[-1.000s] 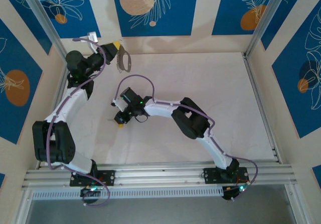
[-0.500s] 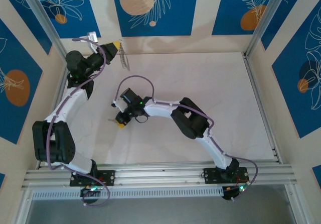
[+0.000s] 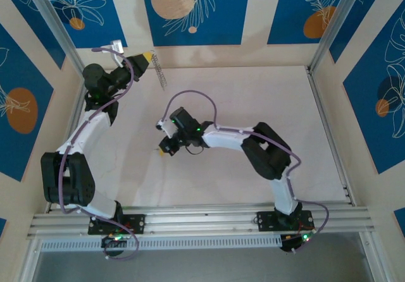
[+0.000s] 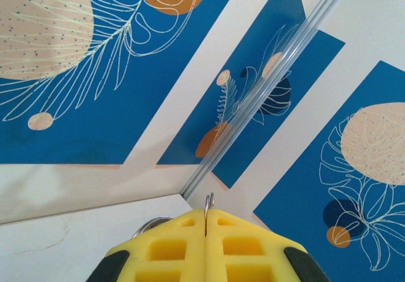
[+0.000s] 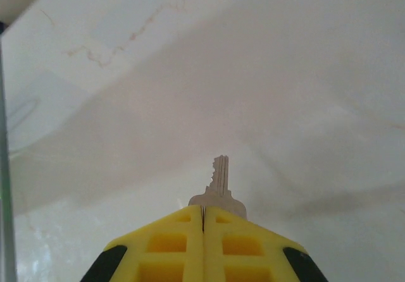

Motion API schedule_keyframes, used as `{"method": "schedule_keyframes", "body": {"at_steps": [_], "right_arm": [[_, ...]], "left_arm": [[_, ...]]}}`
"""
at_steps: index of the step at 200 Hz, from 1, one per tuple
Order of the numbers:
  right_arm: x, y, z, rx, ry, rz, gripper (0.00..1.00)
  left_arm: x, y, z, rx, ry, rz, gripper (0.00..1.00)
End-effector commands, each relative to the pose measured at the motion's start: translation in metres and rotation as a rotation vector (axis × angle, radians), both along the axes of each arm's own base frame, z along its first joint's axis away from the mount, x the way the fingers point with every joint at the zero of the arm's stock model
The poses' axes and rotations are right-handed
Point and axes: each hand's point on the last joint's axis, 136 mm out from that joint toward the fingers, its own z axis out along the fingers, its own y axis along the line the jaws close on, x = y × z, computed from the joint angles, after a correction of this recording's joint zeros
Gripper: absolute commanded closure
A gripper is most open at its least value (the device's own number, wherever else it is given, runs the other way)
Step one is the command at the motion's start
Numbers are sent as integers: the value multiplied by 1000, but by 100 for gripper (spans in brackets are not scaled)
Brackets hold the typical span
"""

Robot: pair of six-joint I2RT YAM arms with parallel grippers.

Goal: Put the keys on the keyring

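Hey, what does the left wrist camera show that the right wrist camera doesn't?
Left wrist view: the left gripper is shut on the thin wire of the keyring, which pokes up between its yellow fingers, with blue leaf-patterned wall panels and an aluminium post behind. Right wrist view: the right gripper is shut on a single key, its toothed blade pointing forward past the fingertips. Both: closed yellow fingers in the foreground and the white table beyond them.
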Motion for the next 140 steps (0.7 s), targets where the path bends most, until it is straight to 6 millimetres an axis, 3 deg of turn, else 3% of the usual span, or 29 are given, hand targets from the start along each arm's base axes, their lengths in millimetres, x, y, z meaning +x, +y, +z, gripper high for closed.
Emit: {"method": "schedule_keyframes", "body": {"at_steps": [1, 43, 97, 114, 140], "right_arm": [[-1, -21, 29, 62, -37, -45, 100], [-10, -80, 52, 102, -66, -139, 100], [-10, -155, 91, 205, -101, -290, 100], [-5, -179, 83, 179, -95, -366, 100], [-1, -211, 55, 118, -47, -496, 100]], "left_arm": [[-16, 0, 34, 0, -107, -29, 100], [-29, -18, 34, 19, -109, -75, 100], [-55, -67, 14, 97, -87, -151, 100], [-62, -82, 7, 104, -80, -175, 100], [-71, -104, -8, 136, -61, -198, 100]]}}
